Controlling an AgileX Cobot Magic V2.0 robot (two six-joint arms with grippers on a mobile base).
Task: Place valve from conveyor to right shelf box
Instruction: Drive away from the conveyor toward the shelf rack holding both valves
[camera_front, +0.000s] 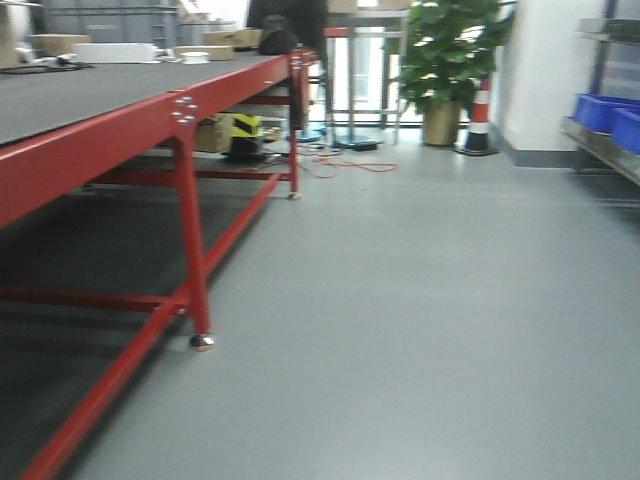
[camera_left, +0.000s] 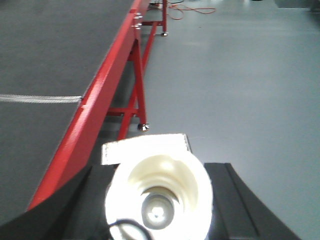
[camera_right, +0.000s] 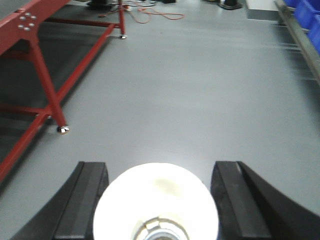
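In the left wrist view a valve (camera_left: 190, 185), white and cup-shaped with a silver centre, fills the gap between the black fingers (camera_left: 85, 200). My left gripper (camera_left: 156, 167) is shut on it, beside the conveyor (camera_left: 50, 50), a dark grey belt on a red frame. The right wrist view shows a second white valve (camera_right: 156, 200) with a silver ring. It spans the fingers of my right gripper (camera_right: 159, 165), which hangs over bare floor. Blue boxes (camera_front: 600, 110) sit on the right shelf (camera_front: 600, 150). The conveyor (camera_front: 90, 95) runs along the left.
Red table legs (camera_front: 195, 260) stand on the grey floor at left. A potted plant (camera_front: 450, 50) and a striped cone (camera_front: 479, 120) are at the far end, with an orange cable (camera_front: 350, 165) on the floor. Cardboard boxes (camera_front: 60, 42) lie on the belt's far end.
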